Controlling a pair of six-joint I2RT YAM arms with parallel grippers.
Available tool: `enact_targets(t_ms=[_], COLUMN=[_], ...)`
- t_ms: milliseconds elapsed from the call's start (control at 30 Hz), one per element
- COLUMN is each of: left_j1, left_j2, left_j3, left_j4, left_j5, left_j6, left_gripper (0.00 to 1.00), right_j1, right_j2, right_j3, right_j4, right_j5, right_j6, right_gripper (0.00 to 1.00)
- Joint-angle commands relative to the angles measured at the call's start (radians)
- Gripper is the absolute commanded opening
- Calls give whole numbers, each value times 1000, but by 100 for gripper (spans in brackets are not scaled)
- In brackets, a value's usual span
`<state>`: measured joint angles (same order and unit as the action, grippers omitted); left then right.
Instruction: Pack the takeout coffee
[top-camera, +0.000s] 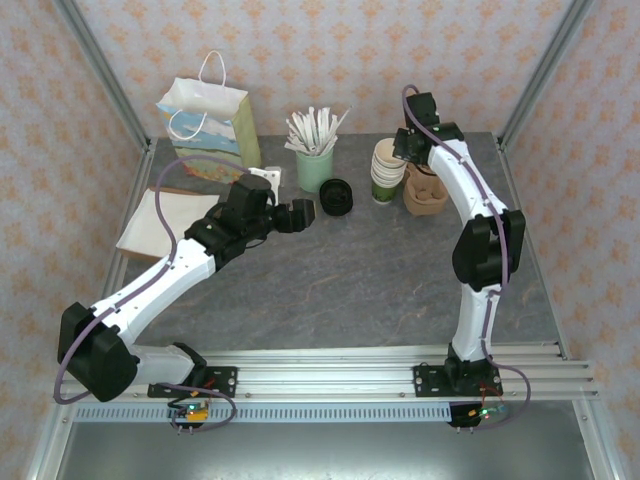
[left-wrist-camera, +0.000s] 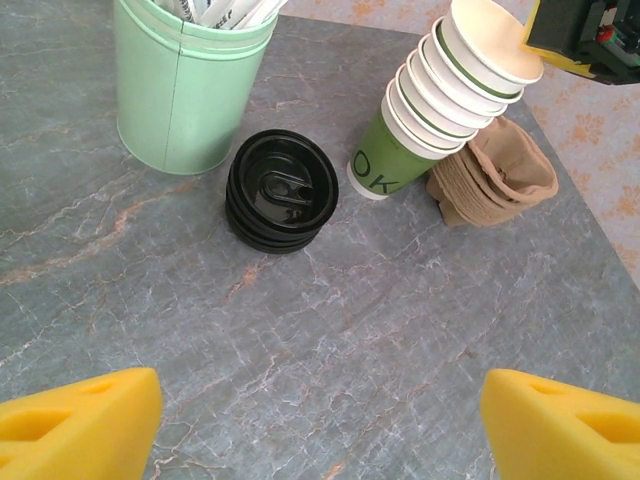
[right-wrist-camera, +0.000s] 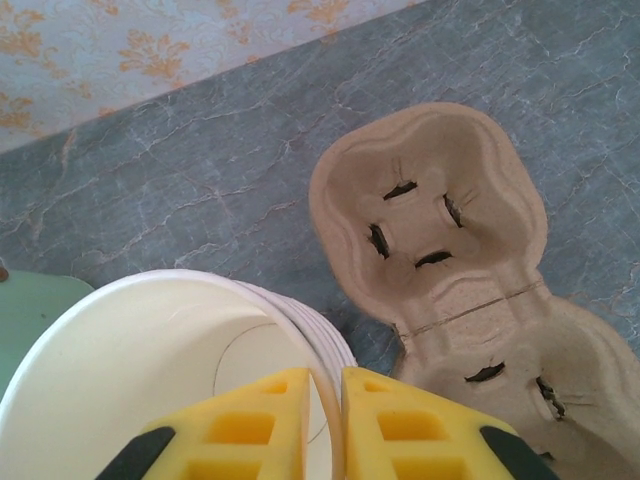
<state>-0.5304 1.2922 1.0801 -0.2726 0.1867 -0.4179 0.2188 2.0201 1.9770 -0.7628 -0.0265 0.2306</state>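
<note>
Right gripper (right-wrist-camera: 324, 388) clamped on the rim of the top cup (right-wrist-camera: 150, 370) in the stack (top-camera: 386, 172) beside the cardboard carrier (right-wrist-camera: 430, 210) | left gripper (left-wrist-camera: 320, 415) spread wide, empty, facing black lids (left-wrist-camera: 281, 190) beside the mug (left-wrist-camera: 180, 90) | we should lift straight up, slowly, so only one cup comes free.

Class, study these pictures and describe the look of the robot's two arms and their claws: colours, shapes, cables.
Both the left arm and right arm have white shells with bulky black joints. A purple cable runs along each. The left claw and right claw each have two blocky yellow fingers with rectangular cut-outs.
</note>
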Motion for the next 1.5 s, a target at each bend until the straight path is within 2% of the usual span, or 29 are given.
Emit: enact_targets(t_ms=[0,467,900,1067,1200,1300,1467], left_j1=[-8,-7,-7,-8,-8,-6,-3], left_j2=[-4,-13,-76,-116,-164,-206,-279], left_j3=[25,20,20,20,12,-6,-60], left_j4=[9,4,-44,-110,-170,-205,-241], left_j5=[-5,-12,-92,-184,-238,-269,-344], left_j6=[17,7,-28,-48,-48,-44,-55], left_gripper=[84,84,84,84,84,84,85], right_j1=[-6,-6,0,45,137,212,357], right_j2=[12,-33,-235,-394,-536,-626,-677], right_j3=[36,83,87,-64,-238,-431,-689], right_j4=[-42,-79,-95,-65,-36,37,216], right_j5=[5,-14,-72,-87,-104,-160,-148], right_j6=[-17,-27,3,-6,-26,8,65], right_gripper=[15,7,4,3,3,3,3])
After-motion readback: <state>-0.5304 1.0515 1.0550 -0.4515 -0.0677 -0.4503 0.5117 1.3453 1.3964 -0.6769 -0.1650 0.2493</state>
